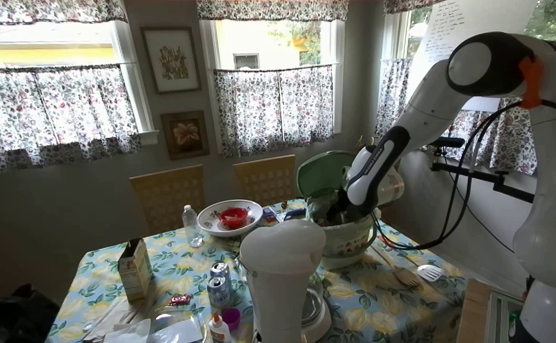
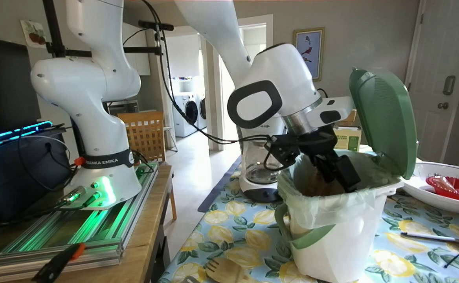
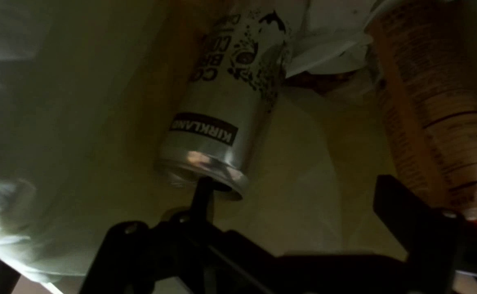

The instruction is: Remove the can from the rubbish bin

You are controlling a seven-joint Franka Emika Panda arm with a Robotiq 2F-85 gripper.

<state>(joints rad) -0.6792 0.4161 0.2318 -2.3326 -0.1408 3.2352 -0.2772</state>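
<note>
- White robot arm [image 2: 276,74] bends down into the rubbish bin [image 2: 339,251], which stands on a lemon-print tablecloth [image 2: 215,234]; bin is cream-white w/ a green handle [image 2: 316,237].
- Green lid [image 2: 386,122] is up; a pale translucent liner [image 2: 331,208] hangs over the bin's rim.
- Wrist view, dim: gripper [image 3: 295,183] is down inside the bin, its fingers [image 3: 406,216] spread wide apart, liner visible btwn them.
- The can [image 3: 218,102], silver w/ black print, is in the bin too, just ahead of one finger; "Kirkland" on it reads upside down. One end is right at that fingertip; can't tell if they touch, nor if the can lies flat or leans.
- Orange-brown printed container [image 3: 434,106] is also in there, near the other finger; white paper-like scraps [image 3: 328,53] show btwn it & the can.
- In an exterior view, other stuff on the cloth incl. a white coffee maker [image 1: 278,281], two more cans [image 1: 218,291] close together, a clear bottle [image 1: 191,226], a box-shaped carton [image 1: 135,271], & a red bowl [image 1: 233,217] inside a big white bowl [image 1: 210,219]; wooden utensil [image 1: 404,276] & white slotted turner [image 1: 431,272] lie near the bin.
</note>
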